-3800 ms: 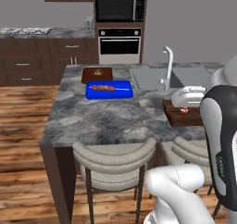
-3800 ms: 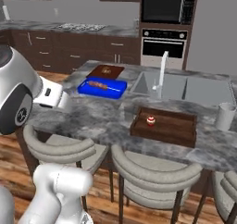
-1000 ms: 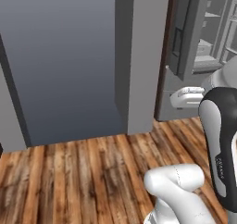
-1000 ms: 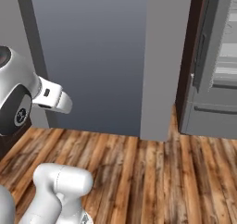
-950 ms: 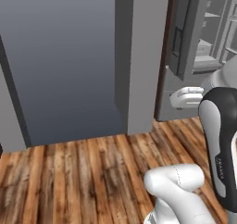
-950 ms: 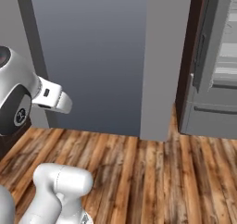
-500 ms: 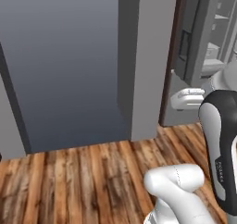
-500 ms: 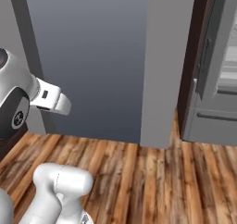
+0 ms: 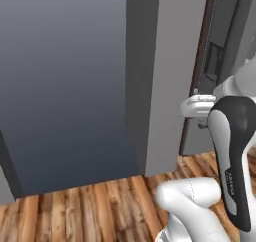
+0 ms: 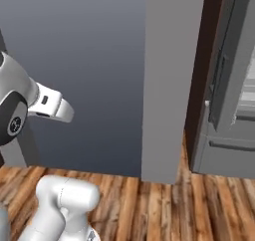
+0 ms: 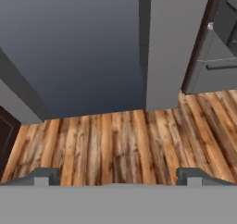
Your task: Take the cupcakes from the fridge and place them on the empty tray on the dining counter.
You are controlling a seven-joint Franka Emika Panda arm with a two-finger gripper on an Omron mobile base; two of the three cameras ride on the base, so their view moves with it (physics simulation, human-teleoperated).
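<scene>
Two-finger dark-tipped gripper (image 11: pixel 118 176) wide open, empty, pointing down at plank floor. Tall grey fridge (image 10: pixel 226 90) w/ dark handles lies ahead-right past grey wall panel; cupcakes can't be seen.

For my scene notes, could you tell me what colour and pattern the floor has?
The floor is warm brown wooden planks with darker streaks; clearest in the hand view.
</scene>
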